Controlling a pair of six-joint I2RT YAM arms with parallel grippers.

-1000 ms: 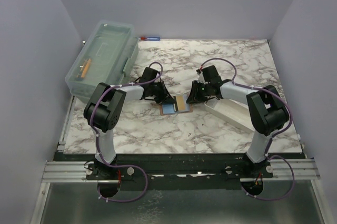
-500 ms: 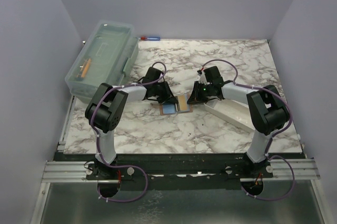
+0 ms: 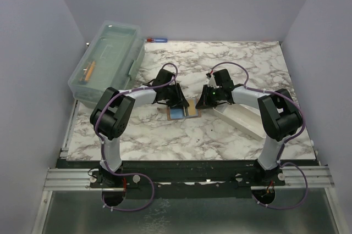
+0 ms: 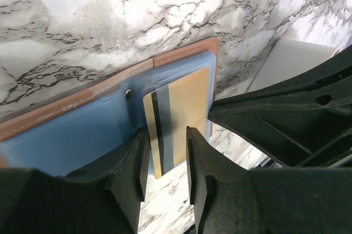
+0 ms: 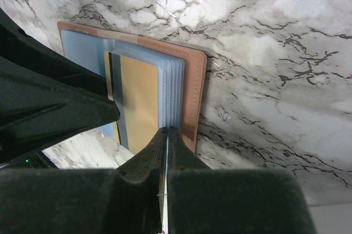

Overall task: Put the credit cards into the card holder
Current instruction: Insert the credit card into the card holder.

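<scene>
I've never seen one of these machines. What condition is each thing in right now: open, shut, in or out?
Card holder: open, lying flat on the table.
Gold card: lying on the holder's clear sleeves, one end sticking out.
Left gripper: open, straddling the card.
Right gripper: shut, tips at the sleeves' edge.
Plastic box: lid closed.

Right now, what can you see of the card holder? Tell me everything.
The card holder is a reddish-brown leather bifold with pale stitching. It lies open and flat on the marble table, with stacked clear bluish sleeves inside. A tan-gold card with a dark stripe sits partly in one sleeve, its end sticking out. The open left gripper straddles that end. The shut right gripper meets the sleeves' edge; whether it pinches one is unclear.
</scene>
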